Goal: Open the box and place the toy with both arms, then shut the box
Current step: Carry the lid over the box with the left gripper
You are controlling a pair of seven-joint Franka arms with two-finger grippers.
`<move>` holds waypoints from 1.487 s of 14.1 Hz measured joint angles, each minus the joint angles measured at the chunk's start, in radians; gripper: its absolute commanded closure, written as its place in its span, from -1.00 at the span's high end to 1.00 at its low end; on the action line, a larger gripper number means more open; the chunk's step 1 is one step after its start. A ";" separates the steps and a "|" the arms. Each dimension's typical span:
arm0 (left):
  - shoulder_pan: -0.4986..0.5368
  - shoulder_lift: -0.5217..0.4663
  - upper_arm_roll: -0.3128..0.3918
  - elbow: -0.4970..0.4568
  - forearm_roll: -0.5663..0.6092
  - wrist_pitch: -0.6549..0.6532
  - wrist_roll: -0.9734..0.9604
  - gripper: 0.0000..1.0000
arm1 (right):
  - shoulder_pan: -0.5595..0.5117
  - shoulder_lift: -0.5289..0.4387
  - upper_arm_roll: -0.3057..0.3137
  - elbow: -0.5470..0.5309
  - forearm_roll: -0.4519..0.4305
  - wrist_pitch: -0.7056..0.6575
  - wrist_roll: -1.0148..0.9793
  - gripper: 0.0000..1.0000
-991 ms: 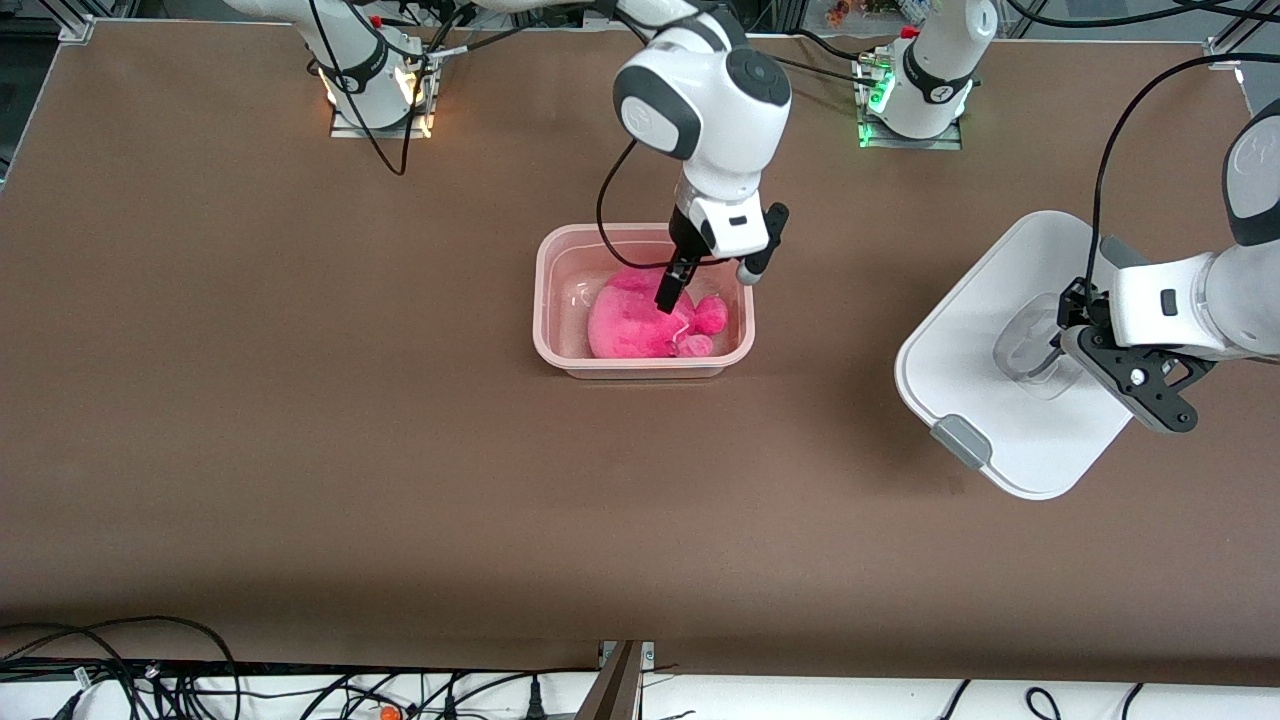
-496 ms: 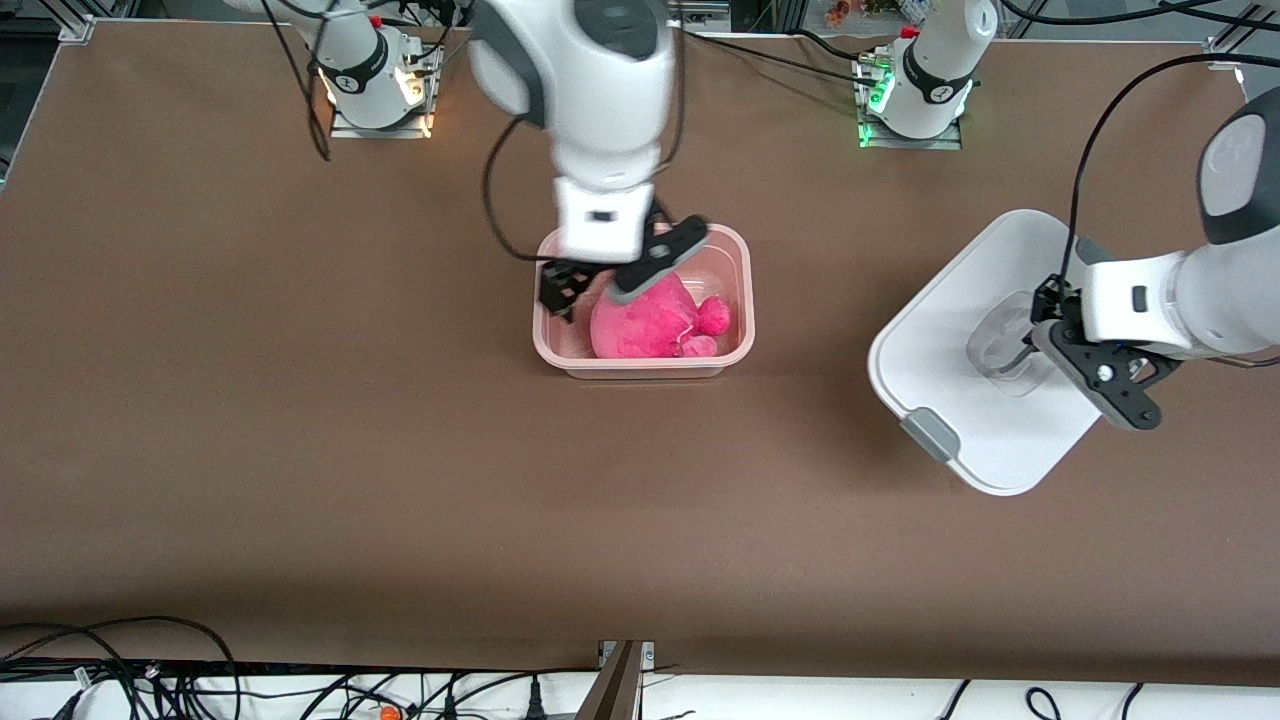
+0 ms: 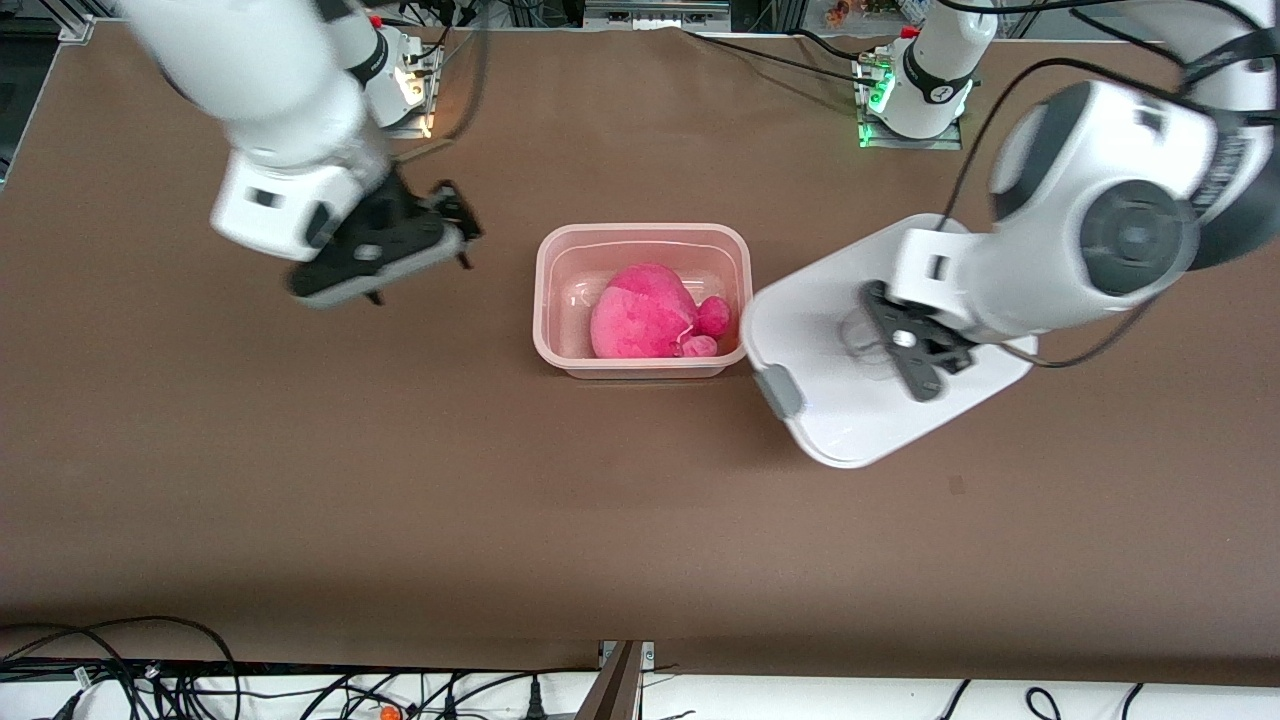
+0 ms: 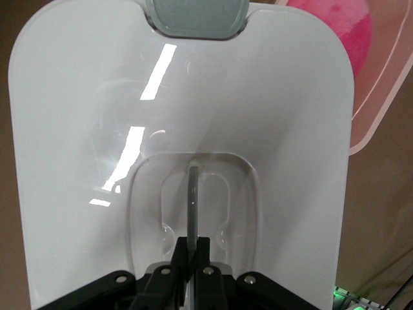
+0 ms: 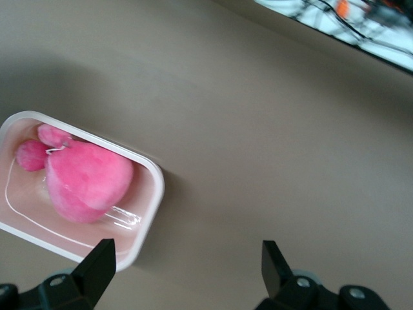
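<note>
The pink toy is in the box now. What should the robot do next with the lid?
Probably carry the lid, pinched at its handle by the left gripper, on over the open box. The toy already sits inside, and the right gripper, open, is off to the side.

A wide brown surface (image 3: 300,450) fills most of the front view, matte and evenly lit from above, with soft shadows on it. Along its edge nearest the camera runs a white strip (image 3: 900,695) with tangled black cables (image 3: 120,670) lying on it. A metal bracket (image 3: 625,680) stands at that edge's middle. Aluminium frame rails (image 3: 655,15) run along the top edge.
</note>
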 measured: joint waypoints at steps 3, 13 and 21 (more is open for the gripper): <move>-0.121 0.018 -0.003 -0.001 0.000 0.072 0.014 -1.00 | -0.037 -0.160 -0.035 -0.179 0.002 -0.003 0.031 1.00; -0.412 0.148 0.003 -0.013 0.005 0.297 0.068 -1.00 | -0.451 -0.308 0.262 -0.418 -0.093 0.019 0.042 1.00; -0.447 0.177 0.007 -0.039 0.047 0.303 0.081 -1.00 | -0.477 -0.352 0.293 -0.449 -0.097 0.041 0.047 1.00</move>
